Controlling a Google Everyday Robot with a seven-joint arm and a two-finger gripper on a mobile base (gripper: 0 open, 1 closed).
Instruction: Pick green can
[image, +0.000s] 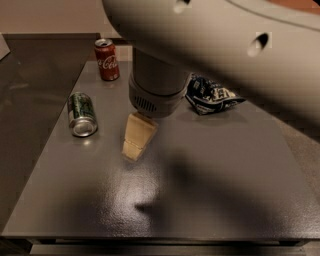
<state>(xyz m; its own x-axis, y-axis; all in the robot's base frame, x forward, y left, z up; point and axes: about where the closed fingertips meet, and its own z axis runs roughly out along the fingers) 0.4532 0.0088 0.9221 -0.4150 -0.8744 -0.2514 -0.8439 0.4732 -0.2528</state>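
The green can (82, 114) lies on its side on the left part of the grey table (210, 190), its silver end facing the camera. The red cola can (107, 59) stands upright behind it at the table's far left. My gripper (136, 142) hangs above the table, a short way right of the green can and not touching it. The big pale arm fills the top of the camera view and hides the table's far middle.
A crumpled dark blue and white snack bag (212, 95) lies on the table at the back, right of the gripper. A darker counter (30, 100) adjoins the table's left edge. The table's front edge runs along the bottom of the view.
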